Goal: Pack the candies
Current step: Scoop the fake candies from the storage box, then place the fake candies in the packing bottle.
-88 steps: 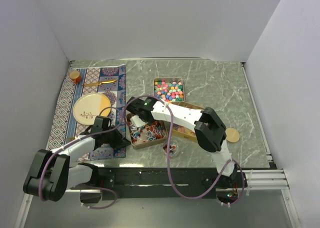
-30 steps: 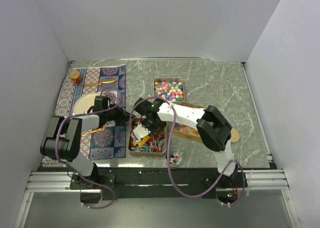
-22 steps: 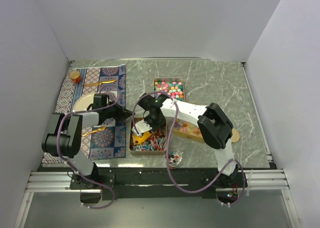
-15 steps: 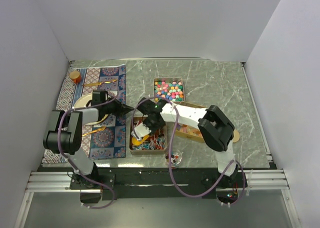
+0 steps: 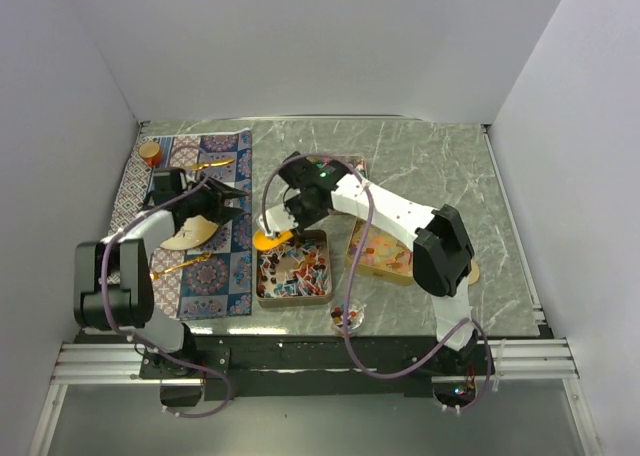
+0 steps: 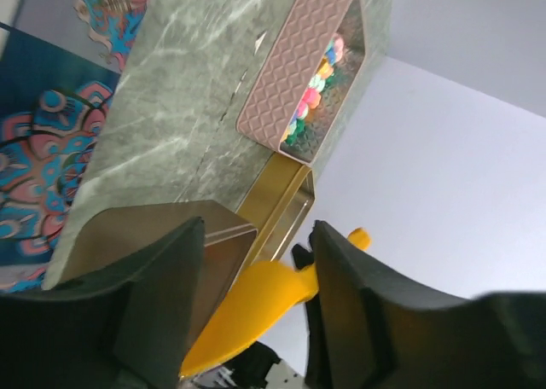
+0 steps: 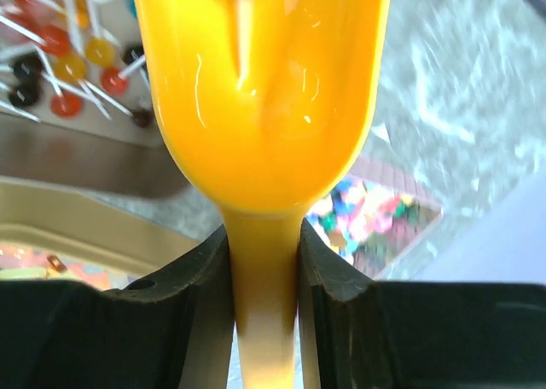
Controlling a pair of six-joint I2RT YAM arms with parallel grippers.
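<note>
My right gripper [image 5: 289, 218] [image 7: 264, 235] is shut on the handle of a yellow scoop [image 5: 270, 239] [image 7: 260, 90], whose glossy bowl holds a lollipop and hangs over the far left corner of the near tin [image 5: 262, 288]. That tin holds multicolour lollipops on white sticks. Translucent square candies [image 5: 380, 251] fill a gold tin to its right. The round multicolour balls [image 6: 311, 86] [image 7: 367, 214] lie in a pink tin, mostly hidden under my right arm in the top view. My left gripper [image 5: 232, 201] [image 6: 256, 227] stands open and empty over the mat, left of the scoop [image 6: 247, 299].
A patterned mat [image 5: 225, 276] at the left carries a cream plate [image 5: 190, 234], a gold spoon [image 5: 180, 266], a gold knife [image 5: 205, 164] and a small jar [image 5: 150, 153]. A small glass dish [image 5: 347, 316] with a few sweets sits near the front edge. A round coaster [image 5: 468, 270] lies at right.
My left gripper has opened and drawn back left from the near tin's edge. My right arm has lifted the scoop out of that tin, up and toward the back.
</note>
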